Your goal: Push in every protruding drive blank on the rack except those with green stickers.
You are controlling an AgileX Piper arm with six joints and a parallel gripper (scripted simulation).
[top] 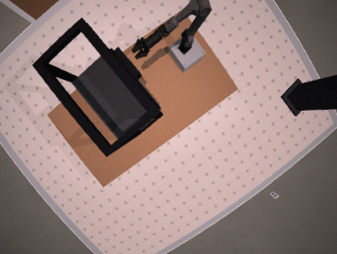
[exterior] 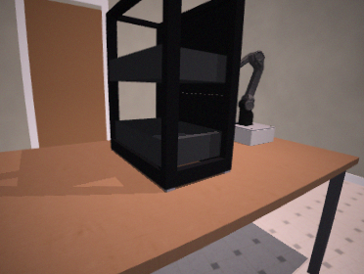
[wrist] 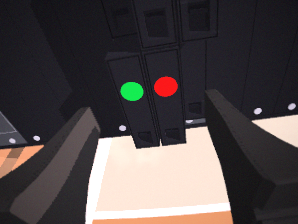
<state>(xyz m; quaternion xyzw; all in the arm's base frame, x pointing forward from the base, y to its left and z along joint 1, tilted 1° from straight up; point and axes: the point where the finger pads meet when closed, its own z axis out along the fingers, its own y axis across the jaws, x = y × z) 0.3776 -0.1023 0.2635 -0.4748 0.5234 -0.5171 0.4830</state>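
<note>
The black rack (top: 97, 86) stands on the brown table; it also shows in the exterior view (exterior: 173, 90). In the wrist view two drive blanks stick out side by side toward me: one with a green sticker (wrist: 132, 91) on the left, one with a red sticker (wrist: 166, 86) on the right. More blanks sit above them, darker and set further back. My gripper (wrist: 147, 111) is open and empty, its two fingers framing the pair from a short distance. From above, the gripper (top: 139, 47) is just off the rack's front face.
The arm's grey base block (top: 187, 56) stands on the table behind the gripper. A black camera post (top: 310, 94) is at the right. The table edge (exterior: 294, 196) runs close to the rack's side in the exterior view.
</note>
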